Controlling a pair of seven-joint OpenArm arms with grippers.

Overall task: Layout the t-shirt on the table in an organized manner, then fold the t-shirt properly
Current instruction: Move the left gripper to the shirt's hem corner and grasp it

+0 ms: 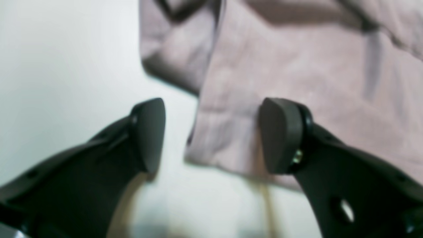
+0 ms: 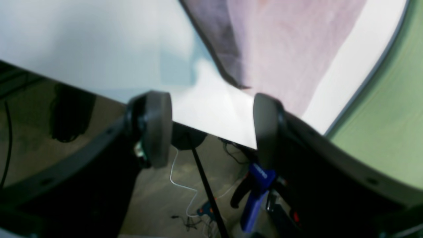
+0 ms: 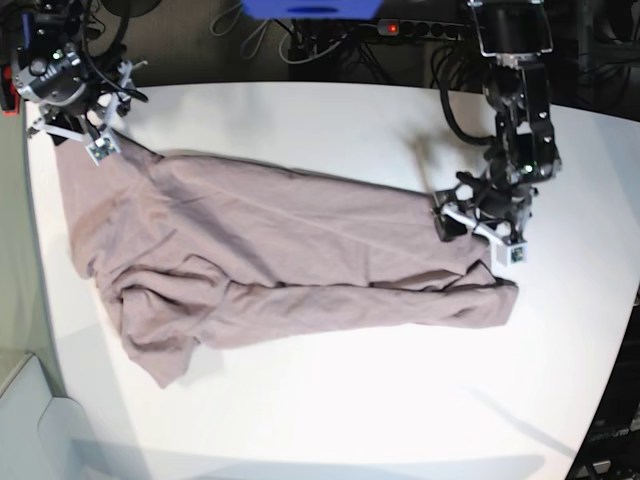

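T-shirt (image 3: 290, 260) lies rumpled across the counter (image 3: 330, 420). Left gripper (image 1: 211, 135) jaws spread, straddling its hem corner, gripping nothing. Right gripper (image 2: 211, 129) jaws spread, empty, just off the opposite end.

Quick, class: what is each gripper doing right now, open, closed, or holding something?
Left gripper: open, jaws astride the t-shirt's edge, gripping nothing.
Right gripper: open and empty, over the table corner near the shirt.

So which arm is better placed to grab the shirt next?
Probably the left gripper: its open fingers straddle a corner of the t-shirt. The right gripper sits near the table edge, cloth beyond it.
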